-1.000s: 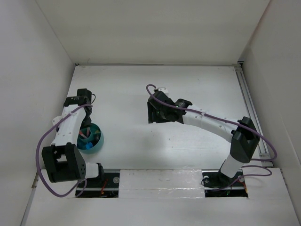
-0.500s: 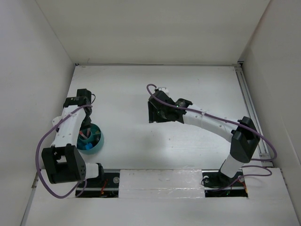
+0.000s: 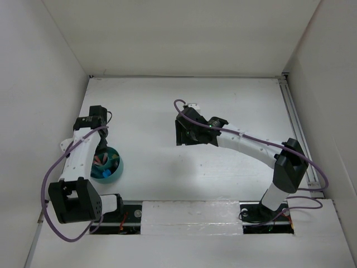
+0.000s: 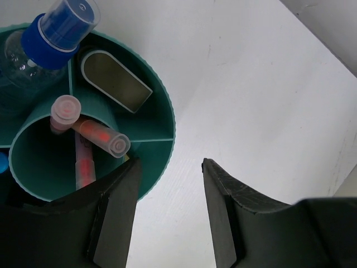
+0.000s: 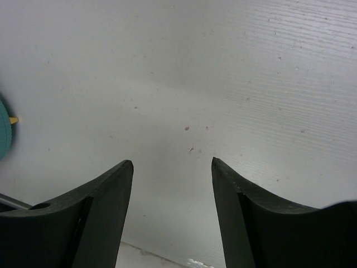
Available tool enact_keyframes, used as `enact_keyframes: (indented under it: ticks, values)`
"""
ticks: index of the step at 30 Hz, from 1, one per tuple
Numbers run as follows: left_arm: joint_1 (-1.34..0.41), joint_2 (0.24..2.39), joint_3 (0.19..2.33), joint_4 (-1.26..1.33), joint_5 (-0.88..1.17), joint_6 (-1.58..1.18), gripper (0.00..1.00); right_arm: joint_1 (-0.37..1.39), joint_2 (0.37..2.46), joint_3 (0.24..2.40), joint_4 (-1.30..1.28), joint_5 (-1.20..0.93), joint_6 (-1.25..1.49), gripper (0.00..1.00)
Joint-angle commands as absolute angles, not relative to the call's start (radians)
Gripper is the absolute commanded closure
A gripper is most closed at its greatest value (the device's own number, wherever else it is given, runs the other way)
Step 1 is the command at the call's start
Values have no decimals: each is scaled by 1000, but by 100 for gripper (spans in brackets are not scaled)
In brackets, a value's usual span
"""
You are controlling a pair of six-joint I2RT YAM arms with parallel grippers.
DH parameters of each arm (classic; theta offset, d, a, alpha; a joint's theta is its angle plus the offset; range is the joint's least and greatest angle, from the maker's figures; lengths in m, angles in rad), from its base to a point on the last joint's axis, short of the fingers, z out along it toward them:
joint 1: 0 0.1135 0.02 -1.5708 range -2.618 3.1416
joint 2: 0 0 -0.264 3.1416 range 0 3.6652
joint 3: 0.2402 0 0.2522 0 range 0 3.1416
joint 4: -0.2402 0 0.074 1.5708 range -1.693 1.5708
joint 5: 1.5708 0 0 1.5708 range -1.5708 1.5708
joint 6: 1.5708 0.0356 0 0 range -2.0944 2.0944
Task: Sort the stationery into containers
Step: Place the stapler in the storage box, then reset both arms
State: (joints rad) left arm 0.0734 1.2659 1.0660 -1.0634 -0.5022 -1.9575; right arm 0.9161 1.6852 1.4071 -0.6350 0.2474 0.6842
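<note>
**Cup loaded, both grippers empty**

Near left, the teal cup (image 4: 162,106) holds pink-capped markers (image 4: 95,137), eraser (image 4: 114,81) and blue-capped bottle (image 4: 61,25). The left gripper (image 4: 170,164) hangs over its rim, fingers spread, gripping nothing. Best to lift straight, clear of the wall. Farther right, the right gripper (image 5: 171,162) gapes empty above the table (image 5: 234,67).

white table (image 3: 234,100), white walls (image 3: 184,33), side rail (image 3: 299,125)

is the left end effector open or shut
Open: the left end effector's fingers stand apart in the wrist view, gripping nothing.
</note>
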Motion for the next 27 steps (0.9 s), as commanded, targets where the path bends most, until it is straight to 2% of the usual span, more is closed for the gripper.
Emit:
enact_keyframes:
  ticks: [1,4,9,10,13,19,22,26,27]
  values:
    - [72,1236,1062,-1069,-549,-2309,55,911,1658,1407,-595,256,673,36]
    - [72,1236,1071,-1042,-560,-2254,53,911,1658,1407,-586,247,673,36]
    - [72,1281,1121,-1003,-610,-2145,38,911,1658,1407,-586,247,664,36]
    - [72,1301,1152,-994,-623,-2096,30,911,1658,1407,-577,247,664,36]
    - [72,1351,1216,-934,-670,-1987,22,911,1658,1398,-577,238,664,36]
    - [72,1453,1362,-891,-738,-1751,13,911,1649,1387,-542,229,673,36]
    - [72,1483,1426,-882,-747,-1687,12,911,1640,1378,-531,229,673,35]
    - [72,1460,1457,-740,-697,-1461,9,911,1617,1387,-531,264,673,32]
    - [72,1431,1477,-674,-666,-1325,9,911,1603,1400,-531,281,673,30]
